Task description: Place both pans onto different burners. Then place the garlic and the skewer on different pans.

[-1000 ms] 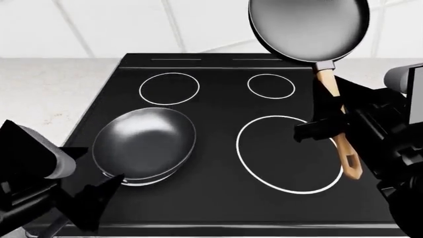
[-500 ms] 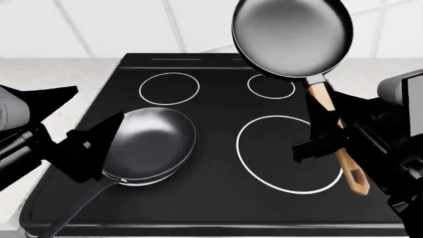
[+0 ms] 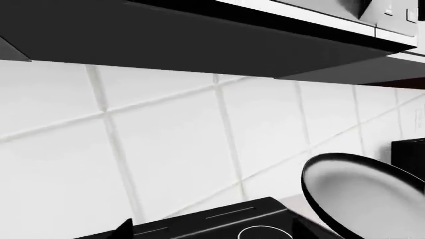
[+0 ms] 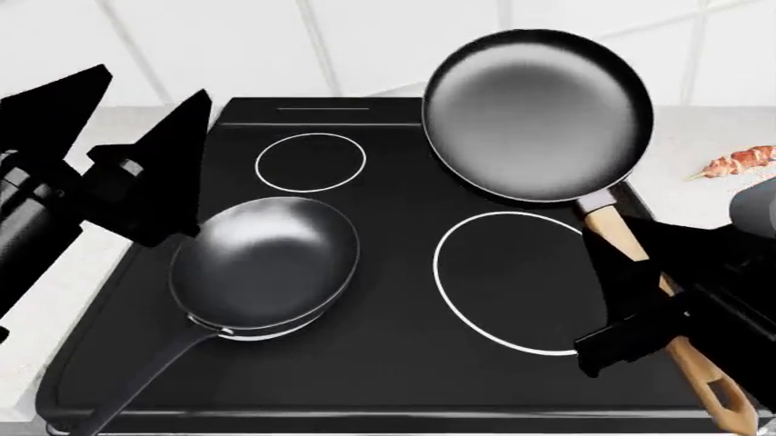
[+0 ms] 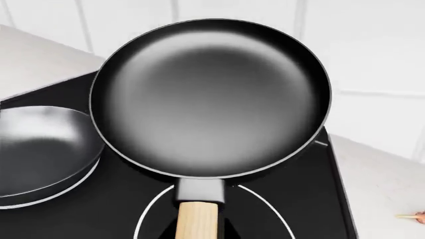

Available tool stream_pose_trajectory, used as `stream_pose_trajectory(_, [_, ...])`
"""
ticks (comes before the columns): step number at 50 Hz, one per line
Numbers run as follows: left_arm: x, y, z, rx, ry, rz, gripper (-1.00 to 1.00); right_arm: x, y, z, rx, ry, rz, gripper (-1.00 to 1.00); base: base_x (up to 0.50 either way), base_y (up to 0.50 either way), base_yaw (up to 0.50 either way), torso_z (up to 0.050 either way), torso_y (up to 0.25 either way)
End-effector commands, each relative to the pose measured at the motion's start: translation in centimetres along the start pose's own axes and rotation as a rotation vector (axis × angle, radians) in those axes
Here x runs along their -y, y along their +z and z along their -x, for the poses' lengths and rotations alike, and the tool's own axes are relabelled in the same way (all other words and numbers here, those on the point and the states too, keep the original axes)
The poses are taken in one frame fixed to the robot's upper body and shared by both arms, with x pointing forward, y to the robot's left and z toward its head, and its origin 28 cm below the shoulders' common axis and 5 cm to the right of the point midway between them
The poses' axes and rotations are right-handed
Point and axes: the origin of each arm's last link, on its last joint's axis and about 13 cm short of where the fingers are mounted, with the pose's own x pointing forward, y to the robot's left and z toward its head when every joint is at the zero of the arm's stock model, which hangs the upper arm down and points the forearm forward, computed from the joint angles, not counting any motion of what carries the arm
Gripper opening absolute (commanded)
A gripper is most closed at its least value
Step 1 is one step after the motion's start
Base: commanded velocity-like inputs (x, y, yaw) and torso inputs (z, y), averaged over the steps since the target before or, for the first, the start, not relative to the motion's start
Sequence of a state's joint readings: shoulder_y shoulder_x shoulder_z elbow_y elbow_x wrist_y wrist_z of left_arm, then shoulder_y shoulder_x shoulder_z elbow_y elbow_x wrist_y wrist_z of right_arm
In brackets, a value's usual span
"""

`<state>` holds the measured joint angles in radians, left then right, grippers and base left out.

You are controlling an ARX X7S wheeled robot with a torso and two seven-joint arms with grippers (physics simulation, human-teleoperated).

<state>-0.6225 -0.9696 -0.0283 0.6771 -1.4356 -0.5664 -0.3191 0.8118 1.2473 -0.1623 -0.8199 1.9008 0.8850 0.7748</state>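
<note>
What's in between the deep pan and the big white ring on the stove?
Nothing. In the head view, only bare black stovetop separates the deep pan from the big ring.

Glossy black pans [image 4: 533,113], wooden handle [image 4: 631,250], glass stovetop [image 4: 401,363]

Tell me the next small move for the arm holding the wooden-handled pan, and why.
Probably draw the shallow pan back toward the robot and lower it onto the large front right burner. The right gripper holds its wooden handle; the pan hangs beyond that empty ring, and the deeper pan sits front left.
</note>
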Motion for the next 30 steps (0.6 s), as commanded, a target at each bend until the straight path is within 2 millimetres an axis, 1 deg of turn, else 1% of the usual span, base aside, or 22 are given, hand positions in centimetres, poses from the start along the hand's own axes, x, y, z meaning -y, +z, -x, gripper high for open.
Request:
stream_pose_trajectory(1, [0.4,0.1,-0.4,0.096,0.007,0.029,1.0,0.5,0.8,1.2,0.028,-0.1,0.035,-1.0,0.0,0.0,0.0,0.0,0.0])
stream_pose_trajectory(13, [0.4,-0.5,-1.1,0.119,-0.024,0.07,1.0,0.7,-1.2,0.9,-0.044,-0.123,-0.047,-1.0,0.0,0.0,0.0,0.0,0.002])
stream_pose_trajectory(18, [0.7,-0.1,-1.0,0.131,-0.039,0.074,1.0,0.8,-2.2,0.8,-0.056,-0.127,-0.082,-1.0,0.0,0.0,0.0,0.002,0.002])
stream_pose_trajectory(30, [0.8,0.1,-1.1,0.146,-0.043,0.081,1.0,1.1,-3.6,0.2,-0.074,-0.127,-0.111,-1.0,0.0,0.0,0.0,0.001,0.002])
